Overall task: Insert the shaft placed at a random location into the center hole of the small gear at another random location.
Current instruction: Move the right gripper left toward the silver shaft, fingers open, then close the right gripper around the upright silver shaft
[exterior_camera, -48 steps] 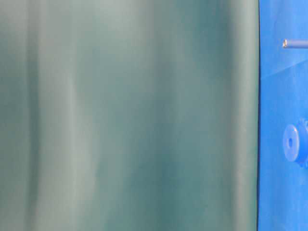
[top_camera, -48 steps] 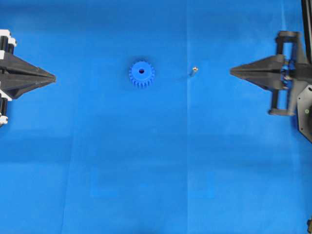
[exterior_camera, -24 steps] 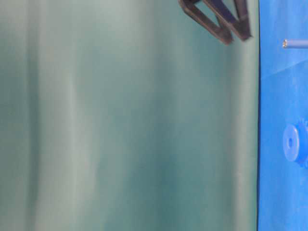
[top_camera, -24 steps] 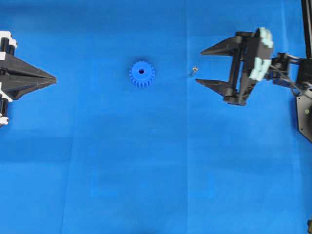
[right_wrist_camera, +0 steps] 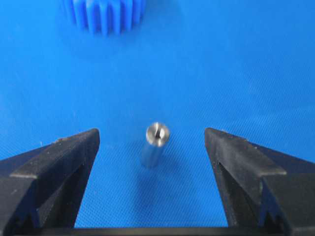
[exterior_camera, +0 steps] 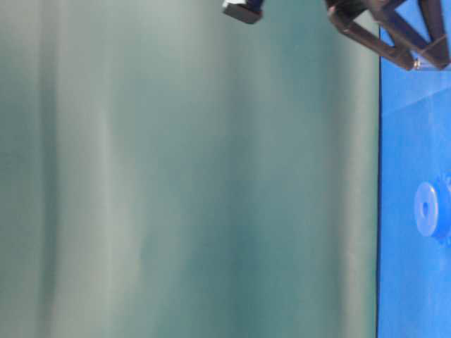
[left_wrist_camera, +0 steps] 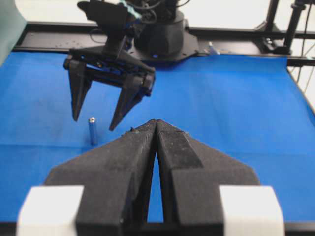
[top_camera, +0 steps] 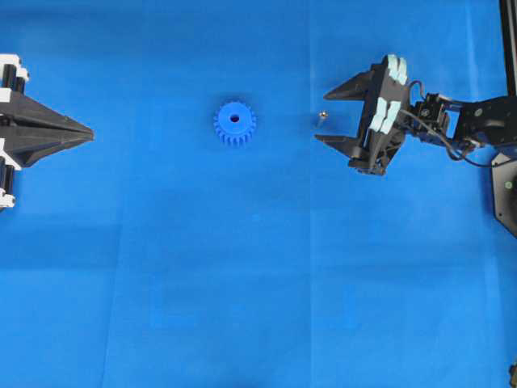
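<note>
The shaft [top_camera: 321, 116], a tiny silvery pin, stands upright on the blue mat right of the small gear [top_camera: 235, 123], whose center hole [top_camera: 235, 118] faces up. My right gripper [top_camera: 322, 115] is open, its fingertips straddling the shaft without touching it. The right wrist view shows the shaft [right_wrist_camera: 155, 145] midway between the fingers [right_wrist_camera: 74, 152], with the gear [right_wrist_camera: 106, 14] beyond. In the left wrist view the right gripper [left_wrist_camera: 94, 124] hangs over the shaft [left_wrist_camera: 92, 132]. My left gripper [top_camera: 90, 129] is shut and empty at the left edge, far from the gear.
A blue mat [top_camera: 258, 267] covers the table. The right arm's base [top_camera: 505, 186] stands at the right edge. A black frame rail [left_wrist_camera: 221, 34] runs along the mat's far side. A green backdrop [exterior_camera: 190, 176] fills most of the table-level view.
My right gripper has opened from shut, travelled left and come down until its fingers straddle the shaft. Left gripper, gear and shaft have not moved.
</note>
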You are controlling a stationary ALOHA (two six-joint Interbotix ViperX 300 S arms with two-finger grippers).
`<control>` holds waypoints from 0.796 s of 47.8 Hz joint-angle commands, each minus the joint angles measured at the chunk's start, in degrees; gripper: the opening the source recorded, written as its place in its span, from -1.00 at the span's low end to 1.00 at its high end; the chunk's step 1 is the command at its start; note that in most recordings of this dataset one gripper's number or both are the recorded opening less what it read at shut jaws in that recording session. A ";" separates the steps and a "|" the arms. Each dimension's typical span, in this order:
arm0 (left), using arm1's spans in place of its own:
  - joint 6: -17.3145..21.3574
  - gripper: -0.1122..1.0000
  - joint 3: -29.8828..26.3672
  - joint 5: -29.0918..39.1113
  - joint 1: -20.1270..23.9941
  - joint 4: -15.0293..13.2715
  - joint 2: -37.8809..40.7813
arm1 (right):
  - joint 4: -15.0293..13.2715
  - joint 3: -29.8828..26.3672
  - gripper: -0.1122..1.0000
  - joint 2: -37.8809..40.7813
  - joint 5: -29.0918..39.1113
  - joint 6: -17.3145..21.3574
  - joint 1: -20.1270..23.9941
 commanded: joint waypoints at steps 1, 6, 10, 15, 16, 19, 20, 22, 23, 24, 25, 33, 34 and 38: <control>0.09 -0.79 -0.70 -0.26 0.09 0.00 0.09 | 0.35 -0.53 0.55 -0.09 -1.23 0.09 0.26; 0.09 -0.79 -0.62 -0.26 0.09 0.00 0.18 | 0.35 -0.53 0.54 -0.09 -2.37 0.09 0.53; 0.00 -0.79 -0.62 -0.26 0.09 0.00 0.18 | 0.35 -0.44 0.52 0.00 -3.69 0.09 0.88; 0.00 -0.79 -0.53 -0.26 0.09 0.00 0.18 | 0.35 -0.44 0.42 0.00 -4.22 0.09 0.97; 0.00 -0.79 -0.53 -0.26 0.09 0.00 0.18 | 0.35 -0.44 0.40 0.00 -4.13 0.09 0.97; 0.09 -0.79 -0.44 -0.26 0.09 0.00 0.18 | 0.44 -0.44 0.30 0.00 -4.13 0.09 1.05; 0.00 -0.79 -0.53 -0.26 0.09 0.00 0.18 | 0.62 -0.44 0.25 -0.09 -4.13 0.09 1.05; 0.09 -0.79 -0.44 -0.26 0.09 0.00 0.18 | 0.70 -0.44 0.12 0.00 -4.13 0.09 1.05; 0.09 -0.79 -0.44 -0.26 0.09 0.00 0.18 | 0.62 -0.35 0.04 -0.09 -4.04 0.09 1.05; 0.09 -0.79 -0.44 -0.26 0.09 -0.09 0.18 | 0.62 -0.35 -0.05 0.00 -4.04 0.09 1.14; 0.09 -0.79 -0.44 -0.26 0.09 0.00 0.09 | 0.62 -0.26 -0.13 -0.09 -4.04 0.09 1.05; 0.09 -0.79 -0.44 -0.18 0.09 0.00 0.18 | 0.62 -0.09 -0.72 -0.09 -3.87 0.09 1.14; 0.09 -0.79 -0.44 -0.18 0.09 0.00 0.18 | 0.62 -0.09 -0.75 -0.09 -3.87 0.00 1.14; 0.09 -0.79 -0.44 -0.18 0.18 0.00 0.18 | 0.62 -0.18 -0.75 -0.09 -3.78 0.09 1.14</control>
